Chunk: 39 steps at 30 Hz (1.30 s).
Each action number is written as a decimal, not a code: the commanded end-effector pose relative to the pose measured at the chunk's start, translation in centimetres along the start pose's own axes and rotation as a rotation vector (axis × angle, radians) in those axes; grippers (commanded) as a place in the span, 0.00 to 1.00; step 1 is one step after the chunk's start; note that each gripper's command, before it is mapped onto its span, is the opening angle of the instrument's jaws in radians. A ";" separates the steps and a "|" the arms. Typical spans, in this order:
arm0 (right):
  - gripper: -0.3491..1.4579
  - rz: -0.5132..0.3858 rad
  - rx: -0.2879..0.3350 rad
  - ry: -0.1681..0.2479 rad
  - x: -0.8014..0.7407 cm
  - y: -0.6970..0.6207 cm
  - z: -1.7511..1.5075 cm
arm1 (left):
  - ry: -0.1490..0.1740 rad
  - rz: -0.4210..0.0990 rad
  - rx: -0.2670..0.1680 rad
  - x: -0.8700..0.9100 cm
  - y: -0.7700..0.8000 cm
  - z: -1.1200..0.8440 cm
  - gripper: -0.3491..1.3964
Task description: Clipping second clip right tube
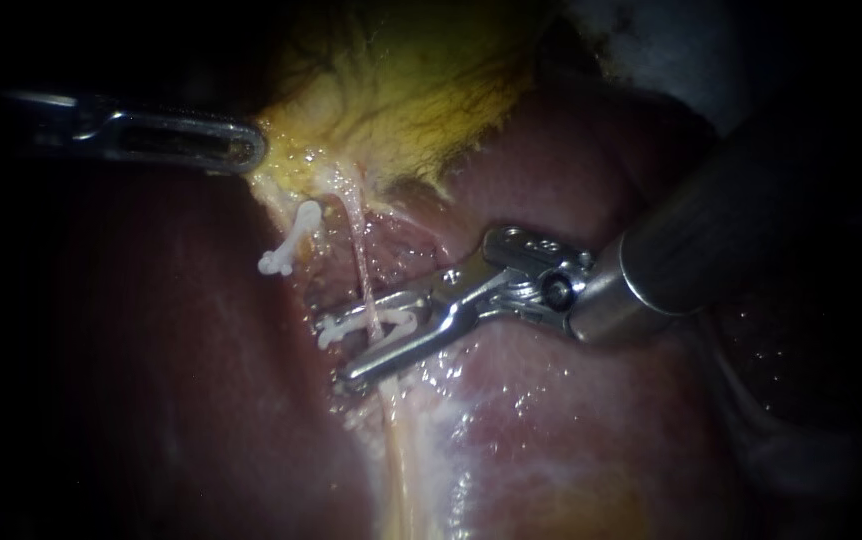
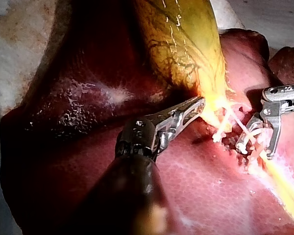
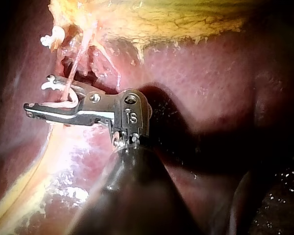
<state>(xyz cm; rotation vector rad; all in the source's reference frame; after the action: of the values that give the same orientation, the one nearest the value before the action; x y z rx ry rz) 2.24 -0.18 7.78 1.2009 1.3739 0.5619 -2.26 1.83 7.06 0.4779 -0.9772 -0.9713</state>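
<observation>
Endoscope, read left to right, all places taken from the right tube (image 1: 359, 260), a thin pink strand running from the gallbladder's lower edge down across the liver (image 1: 571, 420).

Far left of the right tube, and higher: left instrument (image 1: 246, 152), shaft coming in level from the left; jaws narrow, lying almost together, their tip nipped on the pale fringe of the gallbladder (image 1: 401, 90); left wrist view shows the same, both jaws meeting on yellow tissue.

Just left of the right tube, near its upper end: closed clip (image 1: 289, 240), white, tilted, apart from both instruments; what it clamps is too small to tell.

On the right tube, about midway down: open clip (image 1: 356, 325), white, carried between the jaws of the right instrument (image 1: 336, 352); jaws wide, one above and one below, both touching the clip; the tube passes through the clip's gap, the clip's free ends just left of the tube; right wrist view confirms the tube crossing between the two jaws.

Right of the right tube: the right instrument's hinge and thick shaft, slanting away to the upper right over the liver.
</observation>
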 end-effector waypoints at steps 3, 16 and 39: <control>0.35 0.036 0.004 -0.016 0.00 -0.02 -0.02 | 0.000 0.000 -0.001 0.00 0.00 0.00 0.00; 0.11 0.083 0.001 -0.029 -0.02 -0.07 -0.03 | 0.000 0.000 -0.001 0.00 0.00 0.00 0.00; 0.00 0.119 0.011 -0.048 -0.02 -0.09 0.01 | 0.000 0.000 -0.001 0.00 0.00 0.00 0.00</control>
<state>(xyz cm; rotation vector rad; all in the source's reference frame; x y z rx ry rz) 2.21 -0.24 7.70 1.3035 1.2729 0.6058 -2.25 1.83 7.07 0.4773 -0.9765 -0.9721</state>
